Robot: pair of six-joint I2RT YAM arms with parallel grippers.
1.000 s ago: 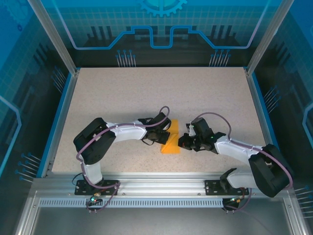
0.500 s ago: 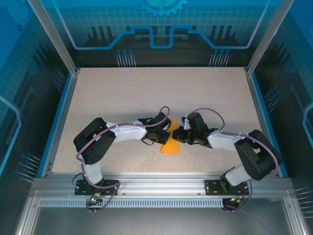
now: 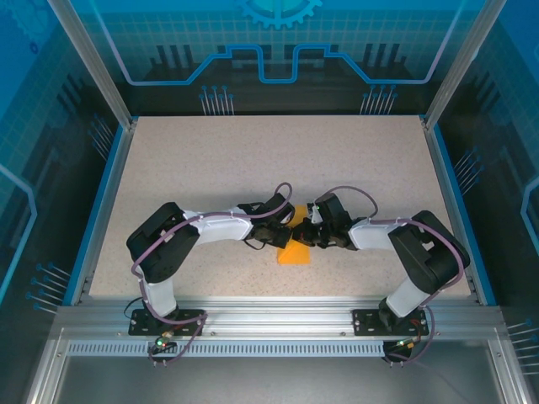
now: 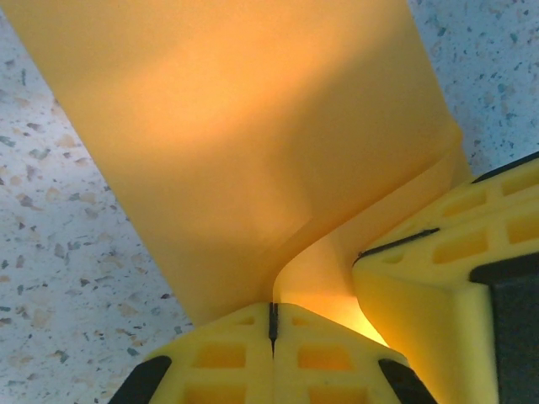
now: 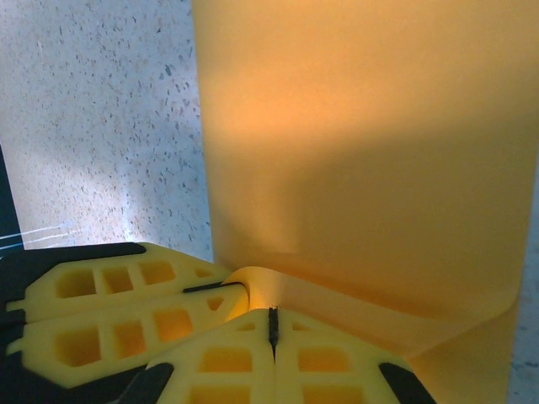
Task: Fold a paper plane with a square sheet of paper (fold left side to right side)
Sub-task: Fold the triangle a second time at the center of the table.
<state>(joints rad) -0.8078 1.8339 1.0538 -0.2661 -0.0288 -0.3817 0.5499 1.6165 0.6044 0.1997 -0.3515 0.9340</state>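
The square sheet of paper (image 3: 295, 252) lies folded, bright orange, on the speckled table between my two arms. In the left wrist view the paper (image 4: 236, 126) curls up out of the seam of my left gripper (image 4: 272, 316), which is shut on its edge. My right gripper (image 5: 272, 324) is shut too, its tip pushed against the curled flap of the paper (image 5: 362, 151), with nothing seen between its fingers. From above, the left gripper (image 3: 291, 227) and the right gripper (image 3: 303, 236) meet tip to tip over the paper's middle. The paper plane is out of view.
The speckled table (image 3: 210, 160) stretches bare behind the arms. Blue rails (image 3: 105, 202) and metal posts (image 3: 93, 67) bound its sides. The aluminium base rail (image 3: 269, 320) runs along the near edge.
My right arm has swung left, bringing its shut gripper from beside the paper onto its middle, against the left gripper. The left arm and the paper have stayed put.
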